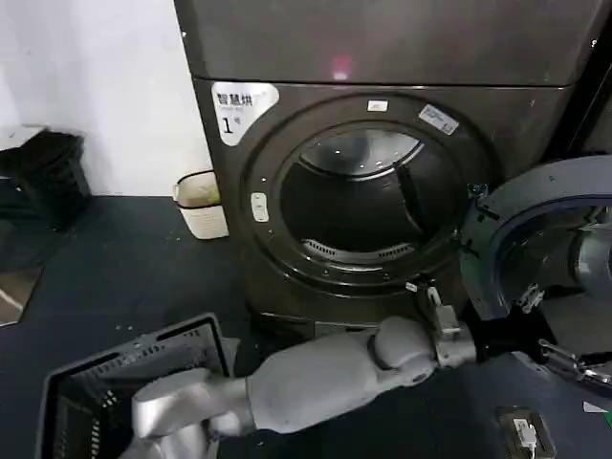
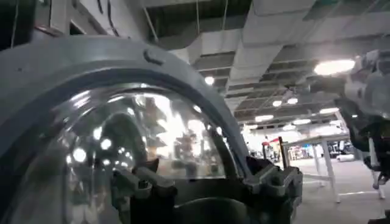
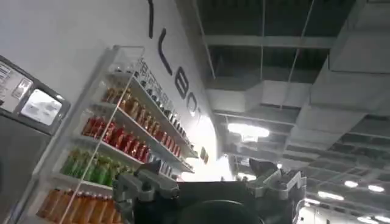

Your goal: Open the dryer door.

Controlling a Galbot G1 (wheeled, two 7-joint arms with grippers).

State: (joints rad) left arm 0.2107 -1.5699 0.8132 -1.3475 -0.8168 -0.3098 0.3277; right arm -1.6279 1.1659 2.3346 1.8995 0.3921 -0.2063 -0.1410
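Dryer door (image 1: 535, 206) swung open at 3 o'clock of dryer (image 1: 382, 57) drum; my left gripper (image 2: 207, 182), jaws wide, empty, beside inner glass. Opening step near done; next, withdraw clear.

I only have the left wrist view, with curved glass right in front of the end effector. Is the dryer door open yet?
Observer: Yes. In the head view the dryer door is swung out to the right, grey inner side showing, with the drum opening exposed. Your left end effector is open.
Operator: Anything on the floor nearby?
Observer: A dark basket sits at lower left, and a small white bin stands left of the dryer.
Operator: And the right arm?
Observer: The right end effector is open, pointing up toward the ceiling, with drink shelves alongside.
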